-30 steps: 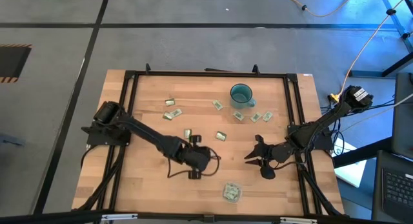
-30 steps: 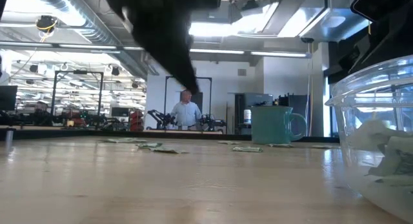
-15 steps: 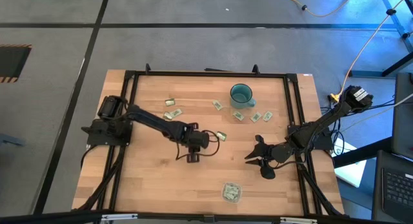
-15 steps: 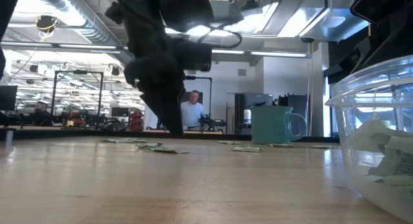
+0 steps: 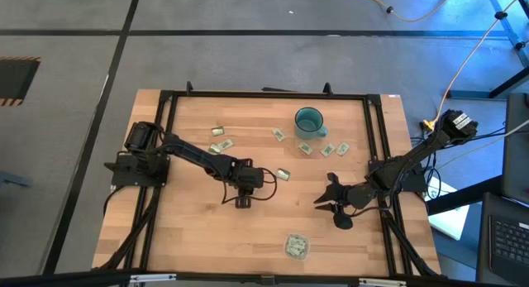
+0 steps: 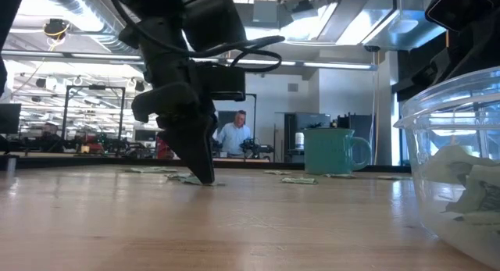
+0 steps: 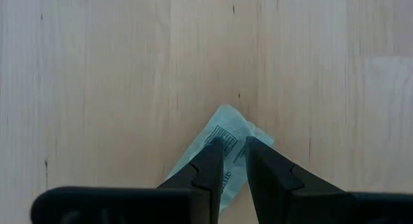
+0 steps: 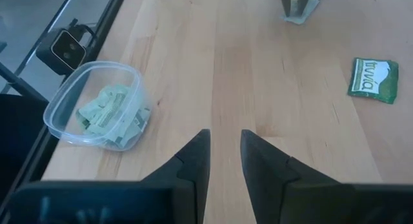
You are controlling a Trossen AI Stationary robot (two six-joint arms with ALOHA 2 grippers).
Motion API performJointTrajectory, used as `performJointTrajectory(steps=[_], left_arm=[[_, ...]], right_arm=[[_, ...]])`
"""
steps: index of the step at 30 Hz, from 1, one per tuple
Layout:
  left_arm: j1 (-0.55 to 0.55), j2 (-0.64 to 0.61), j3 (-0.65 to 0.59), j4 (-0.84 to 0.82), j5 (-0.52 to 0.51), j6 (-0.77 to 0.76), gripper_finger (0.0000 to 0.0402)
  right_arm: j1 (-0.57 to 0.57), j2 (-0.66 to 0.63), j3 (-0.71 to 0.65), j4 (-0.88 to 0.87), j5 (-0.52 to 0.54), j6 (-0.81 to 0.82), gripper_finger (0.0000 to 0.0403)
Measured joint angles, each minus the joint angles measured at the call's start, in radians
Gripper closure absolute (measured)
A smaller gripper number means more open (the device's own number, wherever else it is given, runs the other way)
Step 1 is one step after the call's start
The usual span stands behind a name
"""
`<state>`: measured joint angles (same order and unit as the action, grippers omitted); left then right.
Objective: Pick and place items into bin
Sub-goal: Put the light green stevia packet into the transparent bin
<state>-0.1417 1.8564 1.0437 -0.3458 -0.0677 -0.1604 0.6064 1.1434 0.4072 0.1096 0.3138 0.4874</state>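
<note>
Spanning most of the high view, the pale wooden table (image 5: 198, 229) with its black metal frame carries everything else. Both dark arms reach inward over it: the left gripper (image 5: 241, 176) points down near the middle of the table, and the right gripper (image 5: 324, 195) waits off to the right, its fingers a little apart over bare wood with nothing between them. A teal-green mug with a handle (image 5: 309, 121) stands toward the far edge. The bin, a small clear plastic tub (image 5: 297, 246), sits near the front edge, well apart from both grippers, with several packets already inside. Scattered pale green and white flat packets (image 5: 219, 146) lie across the far half of the table, some beside the mug. In the left wrist view the left fingertips (image 7: 211, 153) are nearly closed and straddle one pale green packet (image 7: 226, 124) lying flat on the wood.
</note>
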Motion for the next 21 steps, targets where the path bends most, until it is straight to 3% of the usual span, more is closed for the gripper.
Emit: performJointTrajectory(steps=[12, 21], left_arm=[[0.0, 0.001, -0.004, 0.002, -0.004, -0.001, 0.0396], [-0.001, 0.002, 0.027, -0.02, 0.022, 0.013, 0.0399]], right_arm=[[0.0, 0.0, 0.0, -0.011, 0.0, 0.005, 0.0313], [0.0, 0.0, 0.0, -0.017, 0.0, 0.005, 0.0313]])
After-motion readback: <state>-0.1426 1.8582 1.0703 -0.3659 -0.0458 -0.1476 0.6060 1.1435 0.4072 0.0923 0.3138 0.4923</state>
